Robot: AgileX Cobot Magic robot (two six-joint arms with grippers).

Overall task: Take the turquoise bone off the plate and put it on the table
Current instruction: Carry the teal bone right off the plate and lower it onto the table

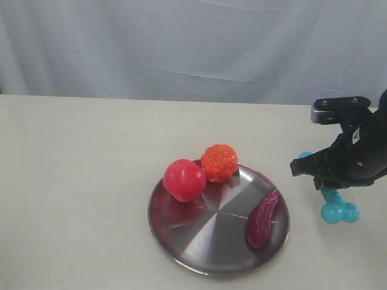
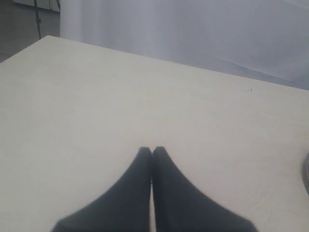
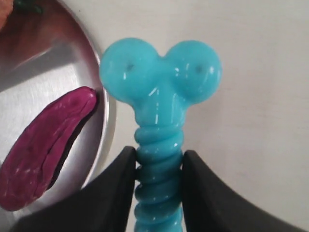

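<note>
Turquoise bone (image 3: 159, 101) is pinched at its ribbed shaft by the right jaws, just beside the plate (image 1: 199, 235); left jaws pressed together above the table (image 2: 96, 96).

We record a turquoise bone (image 3: 159, 92) with ribbed shaft, a steel-grey plate (image 1: 199, 241), a cream desk (image 1: 78, 181). We log a red ball (image 1: 184, 180), a pimpled orange ball (image 1: 219, 162), a dark purple piece (image 1: 262, 220).

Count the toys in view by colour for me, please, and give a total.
red ball: 1
orange bumpy ball: 1
dark purple piece: 1
turquoise bone: 1
Total: 4
</note>
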